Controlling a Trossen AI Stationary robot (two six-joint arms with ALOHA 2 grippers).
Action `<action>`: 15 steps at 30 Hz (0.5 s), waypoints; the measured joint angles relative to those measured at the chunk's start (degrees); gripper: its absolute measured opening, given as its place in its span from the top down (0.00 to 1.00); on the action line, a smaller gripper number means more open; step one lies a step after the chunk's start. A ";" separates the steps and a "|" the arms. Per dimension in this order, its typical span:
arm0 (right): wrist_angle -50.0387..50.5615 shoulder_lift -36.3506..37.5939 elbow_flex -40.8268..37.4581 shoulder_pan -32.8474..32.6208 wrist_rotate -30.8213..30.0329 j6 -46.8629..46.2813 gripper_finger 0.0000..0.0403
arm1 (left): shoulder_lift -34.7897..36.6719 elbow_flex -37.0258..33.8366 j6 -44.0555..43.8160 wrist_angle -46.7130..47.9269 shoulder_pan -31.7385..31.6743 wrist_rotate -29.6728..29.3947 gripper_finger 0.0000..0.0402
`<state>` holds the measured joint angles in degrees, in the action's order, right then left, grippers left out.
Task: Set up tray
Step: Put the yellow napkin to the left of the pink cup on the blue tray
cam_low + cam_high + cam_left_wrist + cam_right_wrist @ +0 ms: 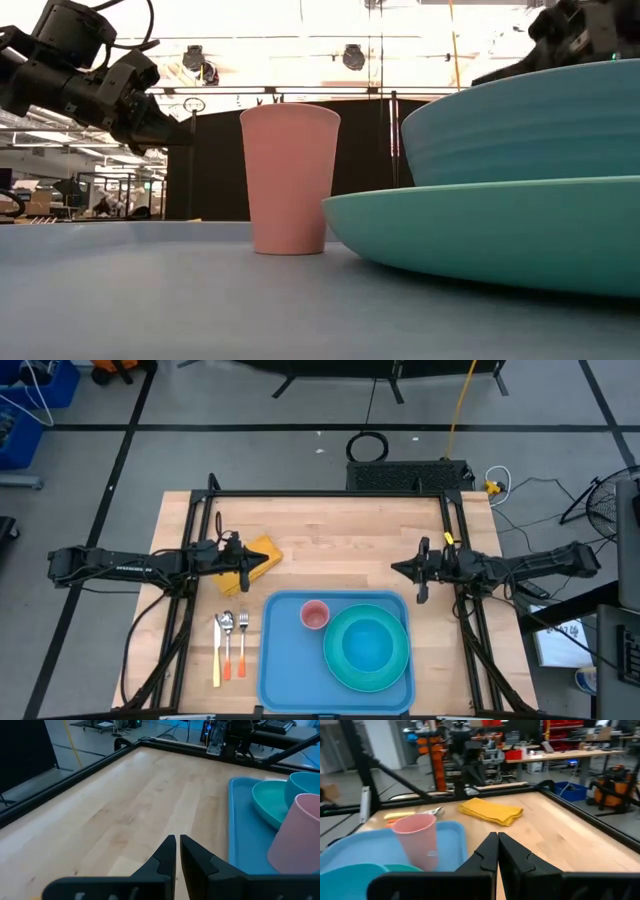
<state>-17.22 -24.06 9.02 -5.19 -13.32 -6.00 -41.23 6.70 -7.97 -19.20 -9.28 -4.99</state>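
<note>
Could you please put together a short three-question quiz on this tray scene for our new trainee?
1. True or false: the pink cup stands upright on the blue tray.
2. Where does the yellow cloth lie? A) on the tray B) on the bare wooden table, beside the left gripper C) in the bowl
3. Fill in: the fork, the spoon and the knife lie on the table to the tray's ____ as seen from above.

Key: 1 true; 2 B; 3 left.
</note>
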 joint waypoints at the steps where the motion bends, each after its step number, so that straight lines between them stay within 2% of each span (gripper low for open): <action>1: -0.85 0.07 -0.68 0.76 0.04 -0.29 1.00 | 0.00 0.00 0.02 0.02 0.00 -0.02 0.94; 9: -1.74 0.06 -4.56 4.17 1.56 -1.12 1.00 | 0.00 0.12 -3.69 1.16 -0.29 -5.85 0.94; 12: -1.78 0.07 -5.12 4.84 1.55 -1.46 1.00 | -0.04 3.46 -5.91 8.75 -2.23 -6.64 0.94; 15: -1.80 0.07 -5.16 4.90 1.57 -0.63 1.00 | -1.33 11.55 -5.91 22.88 -5.36 -6.47 0.94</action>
<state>-19.03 -23.99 3.86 -0.30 -11.75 -6.63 -42.56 18.25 -13.87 3.68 -14.63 -11.46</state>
